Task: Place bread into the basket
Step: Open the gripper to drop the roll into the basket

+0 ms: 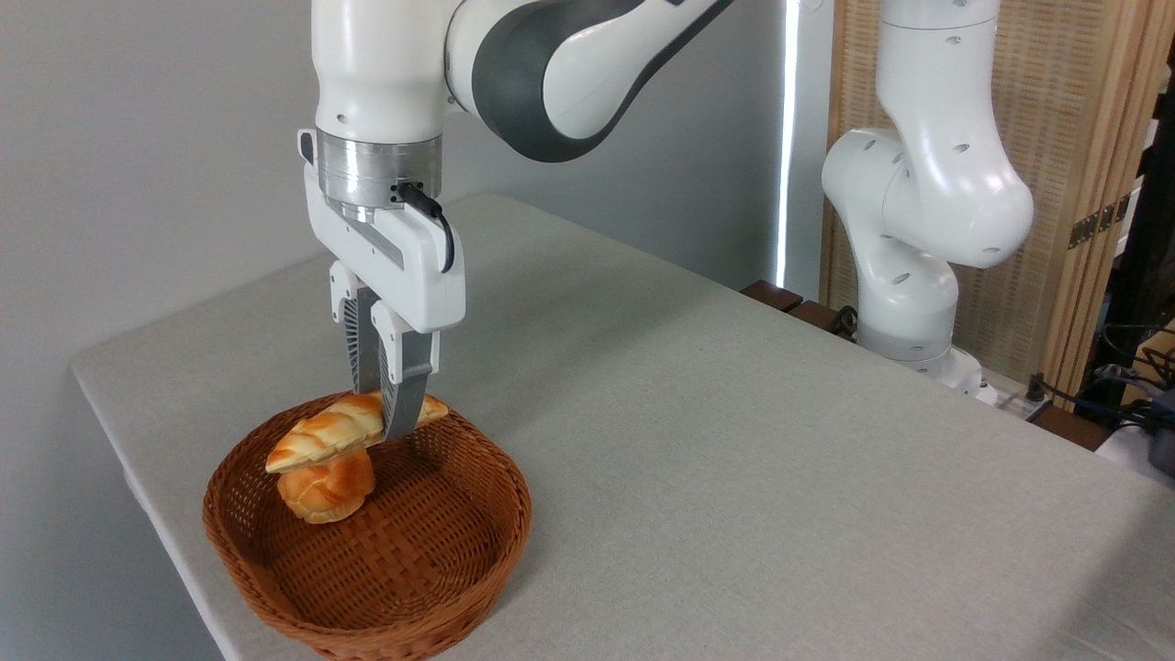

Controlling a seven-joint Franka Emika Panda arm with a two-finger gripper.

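A long braided golden bread (326, 436) hangs level over the brown wicker basket (459, 560) at the table's left front. My gripper (384, 415) points straight down and is opening to let go of the bread near its right end. The loaf's left part hangs just above or on a small round orange roll (329, 488) that lies inside the basket; I cannot tell whether they touch. The right tip of the bread pokes out past the fingers (402, 397).
The basket stands near the left front corner of a grey cloth-covered table (734, 441). The arm's white base (909, 275) rises at the table's far right edge. Cables and a wooden screen lie beyond it.
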